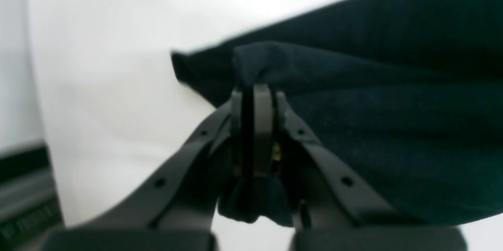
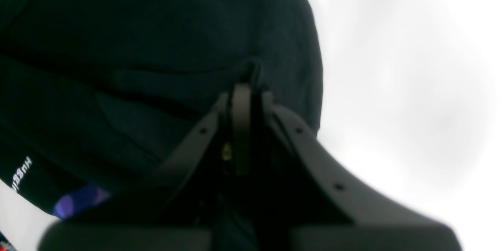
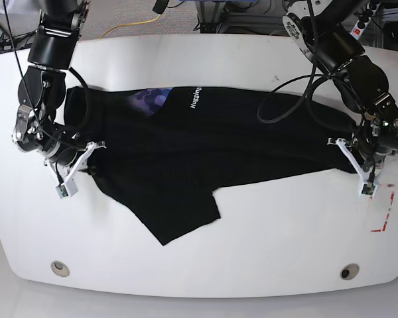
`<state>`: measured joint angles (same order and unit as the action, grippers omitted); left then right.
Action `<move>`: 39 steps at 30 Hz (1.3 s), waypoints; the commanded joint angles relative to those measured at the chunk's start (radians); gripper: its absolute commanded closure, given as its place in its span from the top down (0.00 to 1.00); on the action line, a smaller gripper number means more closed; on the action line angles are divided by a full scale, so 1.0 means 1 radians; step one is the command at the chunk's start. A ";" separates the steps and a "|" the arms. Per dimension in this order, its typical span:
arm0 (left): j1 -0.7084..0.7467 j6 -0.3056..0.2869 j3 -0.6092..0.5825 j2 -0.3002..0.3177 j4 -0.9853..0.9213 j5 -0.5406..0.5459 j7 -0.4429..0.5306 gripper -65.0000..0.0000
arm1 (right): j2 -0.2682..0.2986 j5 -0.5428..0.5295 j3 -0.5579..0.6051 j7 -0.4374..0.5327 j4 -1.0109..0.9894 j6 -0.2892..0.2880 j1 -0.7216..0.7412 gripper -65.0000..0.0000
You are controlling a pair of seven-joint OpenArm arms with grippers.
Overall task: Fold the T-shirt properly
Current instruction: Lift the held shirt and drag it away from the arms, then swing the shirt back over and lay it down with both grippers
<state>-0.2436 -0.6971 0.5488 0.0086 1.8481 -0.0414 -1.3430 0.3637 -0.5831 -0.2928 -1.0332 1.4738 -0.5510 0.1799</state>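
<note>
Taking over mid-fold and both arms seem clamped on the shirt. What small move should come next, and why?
Probably lift both ends a little together. The left gripper and right gripper each have their jaws shut on an edge of the T-shirt, which is stretched between them with its held ends above the white table, one sleeve sticking out at the front. Lifting evenly should avoid skewing the fold.

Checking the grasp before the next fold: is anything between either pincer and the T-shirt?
Nothing visible. The left pincer is shut directly on a bunched edge of the T-shirt, and the right pincer is shut on the cloth at its other end. Only the white table lies around the shirt.
</note>
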 commanded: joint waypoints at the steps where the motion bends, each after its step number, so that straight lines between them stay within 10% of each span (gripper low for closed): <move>1: -0.049 -0.001 -0.014 0.008 0.018 0.004 0.009 0.00 | 0.027 -0.019 -0.006 0.027 0.020 -0.004 0.057 0.00; 25: -0.509 -0.001 -0.023 0.020 0.032 0.001 -0.048 0.00 | 0.131 -0.024 -0.001 -0.034 0.023 -0.011 0.444 0.00; 39: -0.253 -0.001 -0.017 0.084 0.040 0.110 -0.048 0.00 | 0.137 -0.025 -0.009 -0.058 0.193 -0.013 0.201 0.00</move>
<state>-0.4919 -0.6971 0.5350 0.0711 1.8706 0.0513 -1.4132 0.4793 -0.5980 -0.2932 -1.1122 1.6329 -0.5621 0.3771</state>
